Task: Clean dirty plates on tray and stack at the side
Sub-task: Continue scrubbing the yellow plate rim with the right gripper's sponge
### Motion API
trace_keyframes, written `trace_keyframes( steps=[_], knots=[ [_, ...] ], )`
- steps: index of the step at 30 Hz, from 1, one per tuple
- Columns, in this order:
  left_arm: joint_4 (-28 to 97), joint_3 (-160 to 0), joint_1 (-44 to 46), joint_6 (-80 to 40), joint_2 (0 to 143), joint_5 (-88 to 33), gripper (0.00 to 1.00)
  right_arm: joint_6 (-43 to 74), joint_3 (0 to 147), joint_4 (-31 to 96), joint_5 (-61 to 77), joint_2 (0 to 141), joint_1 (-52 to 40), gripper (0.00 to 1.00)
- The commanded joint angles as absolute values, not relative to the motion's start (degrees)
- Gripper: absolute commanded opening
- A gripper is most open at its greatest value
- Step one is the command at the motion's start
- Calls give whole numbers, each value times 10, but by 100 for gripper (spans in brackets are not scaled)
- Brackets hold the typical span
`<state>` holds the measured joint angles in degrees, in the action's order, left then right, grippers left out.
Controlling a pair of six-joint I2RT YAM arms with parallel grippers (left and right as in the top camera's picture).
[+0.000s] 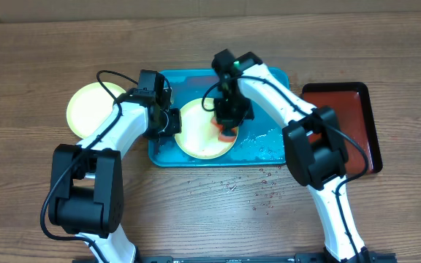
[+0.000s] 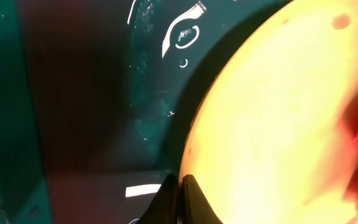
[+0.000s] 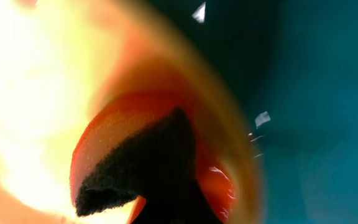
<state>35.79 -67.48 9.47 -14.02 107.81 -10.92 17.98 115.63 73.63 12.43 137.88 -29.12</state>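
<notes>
— Turquoise tray point(image 1: 188, 84), seen from overhead: how many plates?
— Two, both pale yellow. One plate point(image 1: 196, 130) lies mid-tray, and a second plate point(image 1: 90, 109) lies on the table point(image 1: 35, 66) at the tray's 9 o'clock. One dark red tray point(image 1: 342, 109) sits at 3 o'clock.
— Grippers?
— The left gripper point(image 1: 172, 124) pinches the plate's rim at 9 o'clock. The right gripper point(image 1: 227, 126) presses one orange sponge point(image 1: 227, 134) onto it at 3 o'clock.
— Left wrist?
— Fingertips point(image 2: 191, 193) are pressed together on the rim. A red blur is cut off at 3 o'clock.
— Right wrist?
— Sponge clamped, fingers hidden, plate glaring and blurred.
</notes>
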Motion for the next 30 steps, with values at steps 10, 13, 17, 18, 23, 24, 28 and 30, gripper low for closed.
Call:
trace_keyframes(
  steps=[10, 13, 17, 18, 23, 24, 28, 30],
  knots=[
    [357, -684, 98, -142, 1085, -110, 4, 199, 1163, 574, 197, 1385, -282, 4],
    [357, -684, 98, -142, 1085, -110, 4, 199, 1163, 552, 232, 1385, -293, 5],
    [357, -684, 98, -142, 1085, -109, 4, 199, 1163, 557, 237, 1385, -303, 5],
    [357, -684, 98, -142, 1085, -110, 4, 198, 1163, 561, 240, 1385, -303, 4],
    [357, -684, 98, -142, 1085, -110, 4, 192, 1173, 592, 282, 1382, -296, 4],
    [357, -684, 98, -142, 1085, -110, 4, 192, 1181, 605, 284, 1381, -291, 4],
    [357, -684, 98, -142, 1085, -115, 16, 181, 1237, 662, 284, 1367, -265, 4],
    [358, -684, 98, -142, 1085, -123, 24, 172, 1268, 685, 280, 1357, -253, 4]
  ],
)
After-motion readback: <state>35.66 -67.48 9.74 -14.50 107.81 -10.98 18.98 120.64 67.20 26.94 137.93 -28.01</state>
